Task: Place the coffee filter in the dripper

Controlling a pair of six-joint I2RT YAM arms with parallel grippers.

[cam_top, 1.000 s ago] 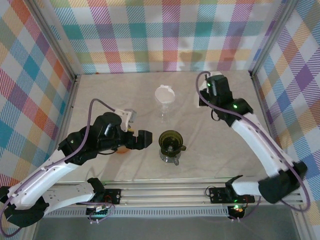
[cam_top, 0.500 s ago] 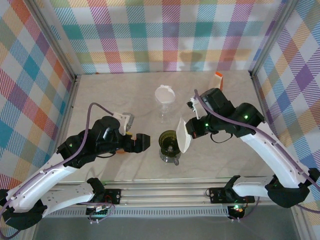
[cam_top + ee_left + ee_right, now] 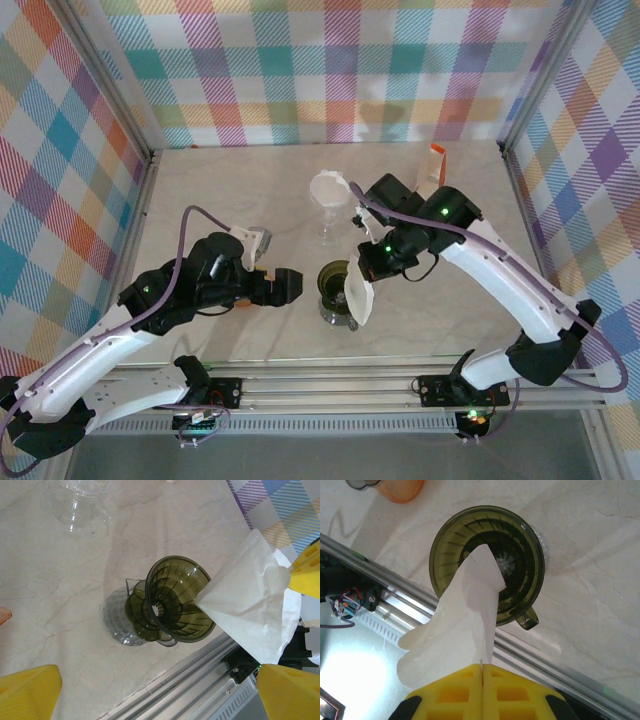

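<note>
The olive-green dripper (image 3: 333,284) stands on a clear glass base near the table's front edge. My right gripper (image 3: 374,266) hangs just right of it, shut on the wide end of the white paper coffee filter (image 3: 358,297). In the right wrist view the filter (image 3: 462,625) runs from the shut yellow gripper (image 3: 483,672) to the dripper (image 3: 522,540), its narrow end over the ribbed bowl. From the left wrist, the filter (image 3: 252,602) meets the right rim of the dripper (image 3: 172,597). My left gripper (image 3: 290,283) is open, left of the dripper, holding nothing (image 3: 160,692).
A clear glass stand with a white top (image 3: 329,194) sits behind the dripper. An orange and white box (image 3: 436,160) leans at the back right. An orange object (image 3: 400,487) lies on the table left of the dripper. The metal rail (image 3: 200,670) runs along the front edge.
My right arm swung from the back of the table forward and left with the filter, bringing its narrow end down to the dripper. The left arm barely moved.
</note>
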